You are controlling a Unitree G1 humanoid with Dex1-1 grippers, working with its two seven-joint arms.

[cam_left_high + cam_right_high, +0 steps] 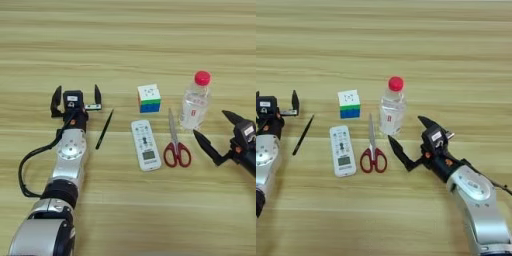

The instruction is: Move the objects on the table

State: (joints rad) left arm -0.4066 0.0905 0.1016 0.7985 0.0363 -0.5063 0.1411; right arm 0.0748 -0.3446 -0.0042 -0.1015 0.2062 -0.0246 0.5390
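Observation:
A clear plastic bottle [195, 102] with a red cap stands upright right of centre. Red-handled scissors [175, 142] lie beside it, blades pointing away from me. A white remote control [145, 144] lies left of the scissors, and a multicoloured puzzle cube [149, 97] sits behind it. My left gripper [76, 98] is held open above the table [125, 45] at the left, with nothing between its fingers. Just right of the bottle, my right gripper [408, 137] is spread wide open, one finger near the bottle's base and not touching it.
A thin black pen [104, 129] lies at a slant between my left gripper and the remote. A black cable [27, 167] loops beside my left forearm.

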